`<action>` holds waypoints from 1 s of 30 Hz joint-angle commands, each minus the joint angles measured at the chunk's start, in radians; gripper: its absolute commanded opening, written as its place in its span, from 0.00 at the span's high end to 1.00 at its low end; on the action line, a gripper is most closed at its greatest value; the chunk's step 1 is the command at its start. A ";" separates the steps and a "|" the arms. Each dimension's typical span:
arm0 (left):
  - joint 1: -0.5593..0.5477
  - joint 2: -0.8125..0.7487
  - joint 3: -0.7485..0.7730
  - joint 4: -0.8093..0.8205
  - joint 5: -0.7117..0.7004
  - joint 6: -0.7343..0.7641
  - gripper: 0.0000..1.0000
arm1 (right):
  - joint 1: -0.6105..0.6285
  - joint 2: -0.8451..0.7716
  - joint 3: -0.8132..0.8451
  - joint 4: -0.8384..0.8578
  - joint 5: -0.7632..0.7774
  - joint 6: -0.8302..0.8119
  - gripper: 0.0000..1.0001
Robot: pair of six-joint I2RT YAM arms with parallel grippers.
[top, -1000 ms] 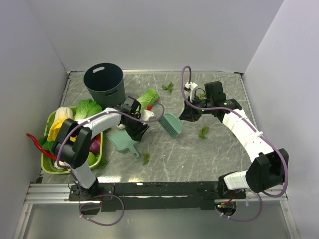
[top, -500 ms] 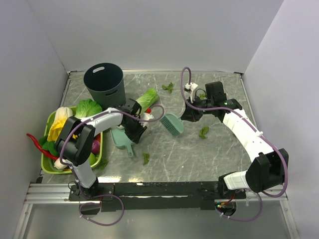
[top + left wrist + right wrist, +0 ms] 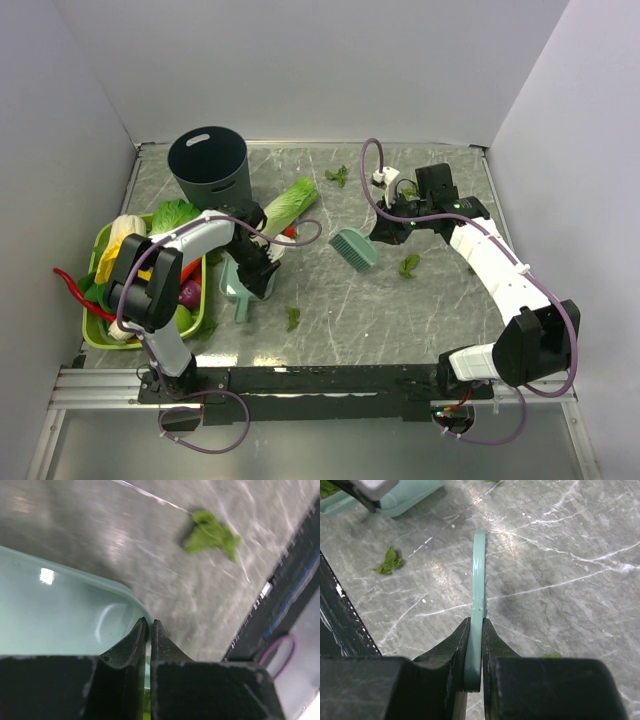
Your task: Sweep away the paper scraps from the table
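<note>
Teal plastic, smooth and glossy: the dustpan (image 3: 243, 287) has swung round since a second ago, its handle now pointing at the near edge. The left gripper (image 3: 148, 625) has pinched tight on its thin rim. Ragged green paper scraps (image 3: 293, 318) lie scattered over the veined grey marble table (image 3: 340, 300), one near the pan. The right gripper (image 3: 475, 625) stays clamped on the flat handle of the teal hand brush (image 3: 354, 249).

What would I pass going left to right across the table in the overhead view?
Lime-green vegetable tray → teal dustpan → near paper scrap → teal brush → right paper scrap.
</note>
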State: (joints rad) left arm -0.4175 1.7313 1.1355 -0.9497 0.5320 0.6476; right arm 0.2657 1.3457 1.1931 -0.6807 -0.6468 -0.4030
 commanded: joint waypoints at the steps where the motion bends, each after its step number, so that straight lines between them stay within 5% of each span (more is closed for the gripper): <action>1: -0.004 0.017 0.047 -0.135 0.085 0.159 0.99 | -0.006 -0.028 0.045 0.007 0.007 -0.007 1.00; 26: -0.150 0.093 0.125 -0.051 0.083 0.506 0.99 | -0.006 0.101 0.163 0.070 0.003 0.138 1.00; 30: -0.159 0.106 0.138 -0.064 0.080 0.508 0.91 | -0.005 0.089 0.154 0.070 0.007 0.133 1.00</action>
State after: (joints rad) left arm -0.5690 1.8179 1.2419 -1.0157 0.5789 1.0973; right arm 0.2657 1.4464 1.3167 -0.6399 -0.6212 -0.2771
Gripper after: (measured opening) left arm 0.074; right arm 0.166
